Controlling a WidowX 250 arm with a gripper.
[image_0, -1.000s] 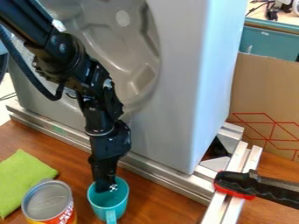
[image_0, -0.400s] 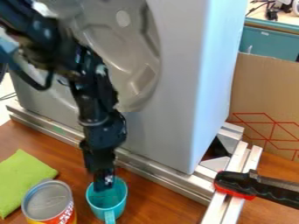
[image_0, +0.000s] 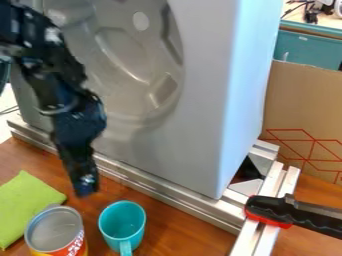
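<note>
Over the bench (image_0: 170, 232), the end effector (image_0: 86, 191), open or closed I can't tell, hangs near the blue cup (image_0: 123, 225), which stands beside the can (image_0: 55, 230). A low swing could bump the cup over.

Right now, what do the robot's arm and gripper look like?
The arm is glossy black, built of chunky, rounded joint segments, with pale spots near its upper joint and a thin greyish ring lower down. The gripper is black too, long and narrow, with a small whitish speckled marking near its tip.
</note>
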